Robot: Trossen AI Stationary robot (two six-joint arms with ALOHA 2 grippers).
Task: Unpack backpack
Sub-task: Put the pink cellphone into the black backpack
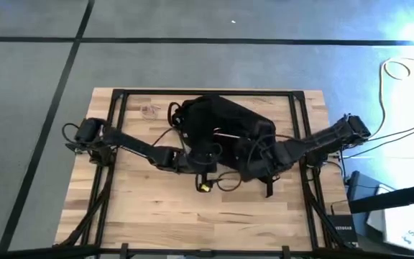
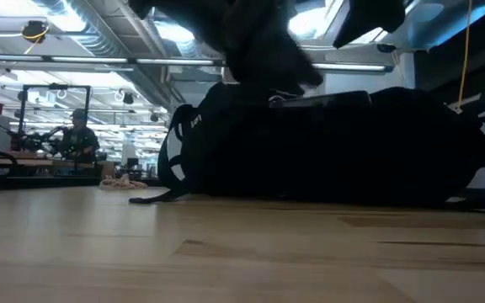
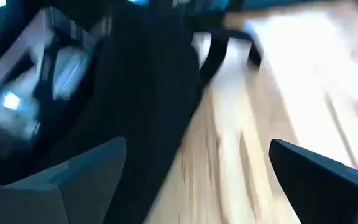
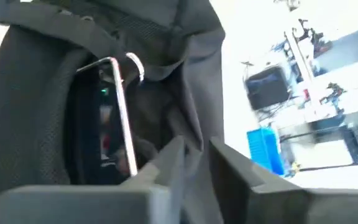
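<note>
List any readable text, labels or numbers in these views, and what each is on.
Nothing reads clearly in any view.
White lettering on the side of the backpack, low view: too blurred to read.
Pale label on the dark box at the lower right of the high view: too small to read.

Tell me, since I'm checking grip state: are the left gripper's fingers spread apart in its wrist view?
Yes, the left gripper shows bare wooden table between its two dark fingers, beside the backpack.
</note>
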